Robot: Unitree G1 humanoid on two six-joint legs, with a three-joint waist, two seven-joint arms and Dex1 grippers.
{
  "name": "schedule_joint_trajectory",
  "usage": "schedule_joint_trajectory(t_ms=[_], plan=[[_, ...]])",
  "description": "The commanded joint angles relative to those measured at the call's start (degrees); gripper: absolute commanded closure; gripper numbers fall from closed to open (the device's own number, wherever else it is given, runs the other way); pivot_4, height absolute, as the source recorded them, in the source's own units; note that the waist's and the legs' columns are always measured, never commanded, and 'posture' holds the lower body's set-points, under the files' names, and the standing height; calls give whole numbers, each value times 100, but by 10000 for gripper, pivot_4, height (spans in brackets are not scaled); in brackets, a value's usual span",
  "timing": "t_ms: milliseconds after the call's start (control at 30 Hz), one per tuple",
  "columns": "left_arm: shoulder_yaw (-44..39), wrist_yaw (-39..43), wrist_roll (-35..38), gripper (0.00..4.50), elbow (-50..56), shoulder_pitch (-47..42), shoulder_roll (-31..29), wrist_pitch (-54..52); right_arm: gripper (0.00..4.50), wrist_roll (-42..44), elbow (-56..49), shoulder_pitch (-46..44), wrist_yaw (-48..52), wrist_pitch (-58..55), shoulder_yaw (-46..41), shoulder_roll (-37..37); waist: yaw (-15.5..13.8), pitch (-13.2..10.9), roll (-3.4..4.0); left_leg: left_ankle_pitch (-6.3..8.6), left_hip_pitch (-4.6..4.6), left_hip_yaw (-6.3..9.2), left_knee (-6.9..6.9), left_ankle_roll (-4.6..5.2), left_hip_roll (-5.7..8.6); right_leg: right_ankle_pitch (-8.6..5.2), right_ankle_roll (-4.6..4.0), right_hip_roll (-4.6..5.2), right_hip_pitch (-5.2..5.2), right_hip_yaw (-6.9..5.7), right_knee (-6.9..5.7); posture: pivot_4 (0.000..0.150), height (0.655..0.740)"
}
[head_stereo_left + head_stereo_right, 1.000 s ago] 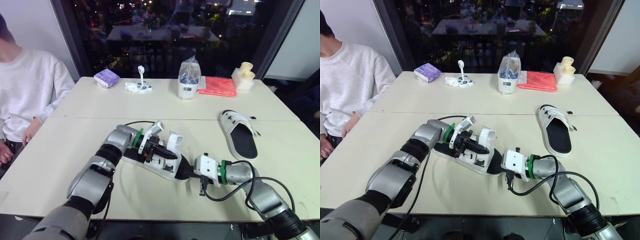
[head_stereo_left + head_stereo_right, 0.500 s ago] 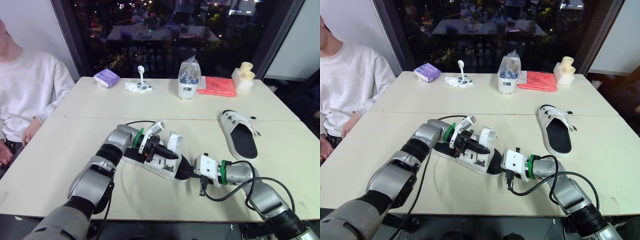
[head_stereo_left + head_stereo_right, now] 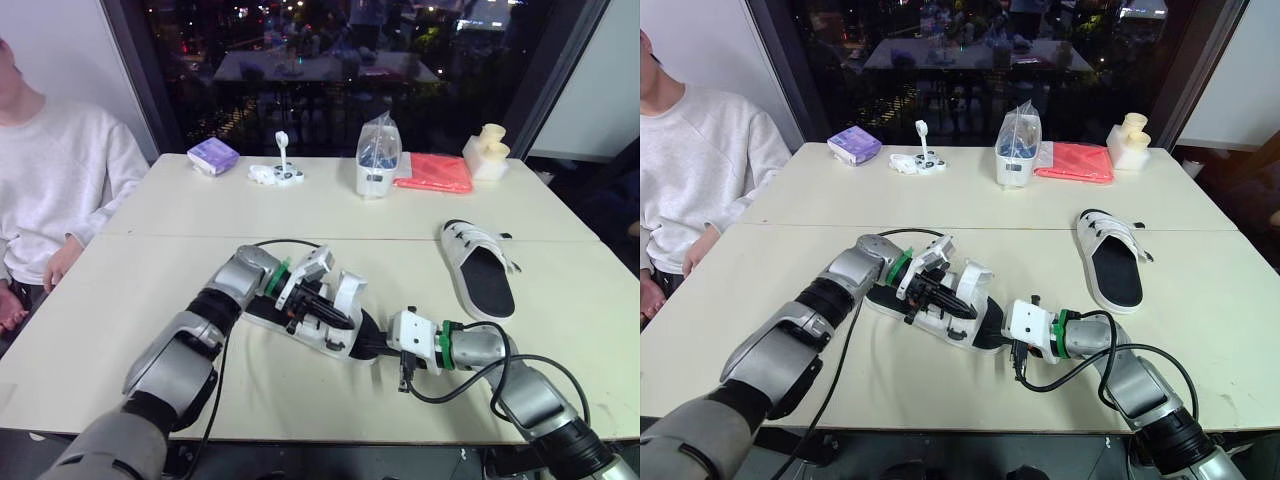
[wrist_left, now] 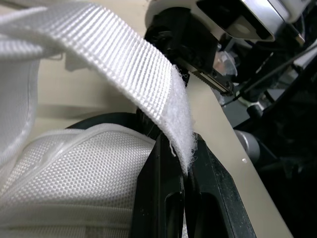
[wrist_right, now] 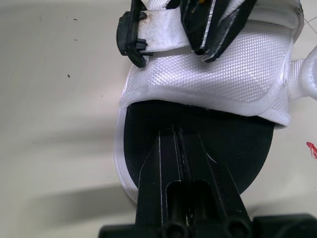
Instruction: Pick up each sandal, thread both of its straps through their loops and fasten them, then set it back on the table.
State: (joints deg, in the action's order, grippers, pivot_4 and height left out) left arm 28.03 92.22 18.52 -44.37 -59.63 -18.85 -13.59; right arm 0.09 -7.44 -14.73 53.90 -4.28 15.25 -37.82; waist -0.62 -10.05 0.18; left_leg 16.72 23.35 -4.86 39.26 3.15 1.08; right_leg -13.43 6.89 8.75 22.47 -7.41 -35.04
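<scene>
A white sandal point(image 3: 318, 328) with a black sole lies on the table in front of me. My left gripper point(image 3: 340, 319) reaches over its upper and is shut on the frayed end of a white webbing strap point(image 4: 124, 64); the left wrist view shows the strap tip pinched between the two fingers point(image 4: 163, 198). My right gripper point(image 3: 375, 347) is shut and presses on top of the black insole point(image 5: 198, 124) at the sandal's near end, holding it flat. A second white sandal point(image 3: 480, 265) rests sole-down on the table at the right, apart from both grippers.
A person in a white sweater point(image 3: 55, 180) sits at the table's left side. Along the far edge stand a purple box point(image 3: 213, 155), a small white item point(image 3: 278, 173), a clear bag point(image 3: 379, 155), a red cloth point(image 3: 435, 172) and cream cups point(image 3: 487, 152).
My left gripper has shifted slightly over the sandal, drawing the strap end with it. The right gripper and the second sandal have not moved.
</scene>
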Motion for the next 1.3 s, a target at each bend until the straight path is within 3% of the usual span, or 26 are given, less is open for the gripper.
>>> schedule_joint_trajectory(t_ms=[33, 400, 833, 933, 1133, 1300], plan=[[316, 28, 117, 44434, 285, 212, -108, 247, 45000, -263, 246, 208, 84, -239, 243, -107, 0, 0, 0, 0, 0, 0, 0, 0, 0, 0, 0, 1, 0, 2, 0, 1500, 7400], [117, 28, 292, 44434, 283, 303, -80, 643, 45000, -267, 299, 144, 97, -221, 269, -80, -1, 0, 0, 1, 0, 1, 0, 2, 0, 0, -1, -3, 0, 2, 1, 1500, 7400], [734, 28, 611, 44434, 858, 474, -511, 799, 45000, -267, 330, 126, 94, -213, 275, -84, 3, 1, 1, 1, 0, 1, 0, 2, 0, 0, -1, -5, 0, 0, 1, 1500, 7400], [740, 28, 627, 36645, 824, 439, -529, 767, 45000, -268, 333, 124, 96, -207, 279, -85, 3, 1, 0, 1, 0, 0, 0, 2, 0, 0, -1, -8, 0, 0, 1, 1500, 7400], [503, 28, 764, 8594, 833, 316, -509, 189, 45000, -277, 361, 97, 93, -198, 289, -64, -2, 1, 0, 1, 0, 0, 1, 4, 0, 0, -1, -11, -1, -2, 0, 1500, 7400], [105, 28, 867, 8594, 760, 200, -366, -358, 45000, -292, 387, 80, 94, -183, 303, -41, 1, 0, 0, 1, 0, 0, 3, 6, 0, 0, 0, -12, -1, -2, -2, 1500, 7400]])
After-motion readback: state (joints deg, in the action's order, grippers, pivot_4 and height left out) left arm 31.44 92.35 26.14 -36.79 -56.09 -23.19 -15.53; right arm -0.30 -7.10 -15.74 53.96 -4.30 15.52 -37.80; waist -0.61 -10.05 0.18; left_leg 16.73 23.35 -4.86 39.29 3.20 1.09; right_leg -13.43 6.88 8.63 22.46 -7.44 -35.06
